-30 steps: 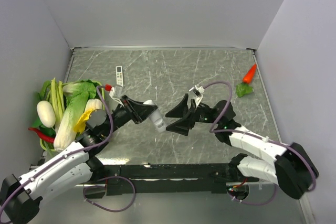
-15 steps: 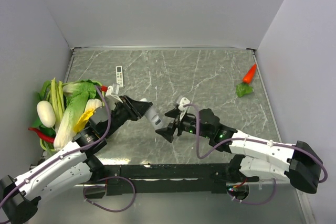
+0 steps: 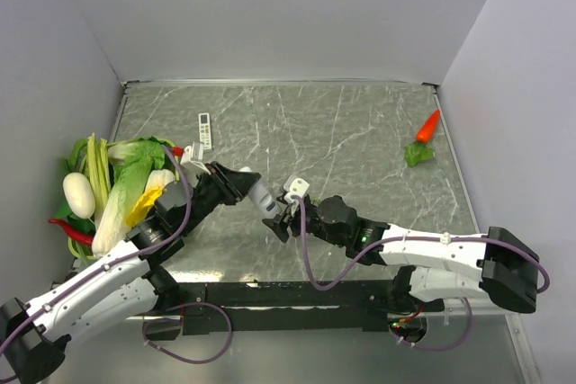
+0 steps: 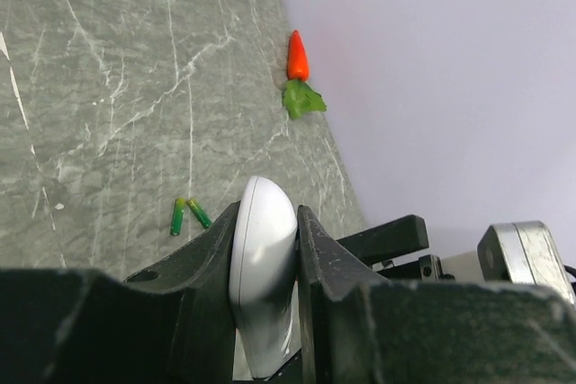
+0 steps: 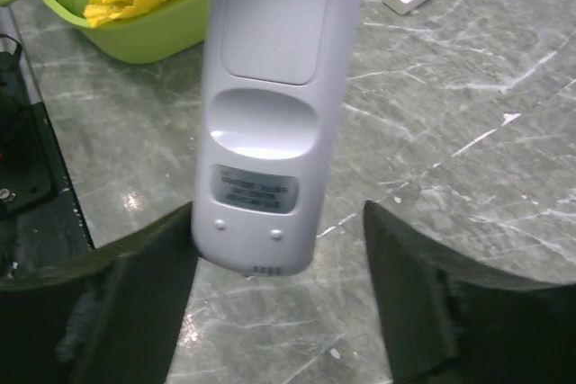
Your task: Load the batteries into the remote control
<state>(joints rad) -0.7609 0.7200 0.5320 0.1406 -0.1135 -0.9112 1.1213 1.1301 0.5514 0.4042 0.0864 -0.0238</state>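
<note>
My left gripper (image 3: pixel 245 188) is shut on the white remote control (image 3: pixel 264 200) and holds it above the table, pointing right. In the left wrist view the remote control (image 4: pixel 263 267) is pinched between both fingers. Two green batteries (image 4: pixel 187 214) lie side by side on the table beyond it; they do not show in the top view. My right gripper (image 3: pixel 281 214) is open, with its fingers on either side of the remote's free end. In the right wrist view the remote's back (image 5: pixel 270 105) faces the camera with its cover (image 5: pixel 274 20) on, and the left finger (image 5: pixel 117 303) is close to its edge.
A green basket (image 3: pixel 85 222) of vegetables stands at the left edge. A slim white remote with buttons (image 3: pixel 204 129) lies at the back left. A toy carrot (image 3: pixel 427 129) lies at the back right. Grey walls close in the table.
My right arm has swung left and lower, bringing its open fingers from the table's middle to around the remote's free end. My left gripper has kept hold of the remote and barely moved.
</note>
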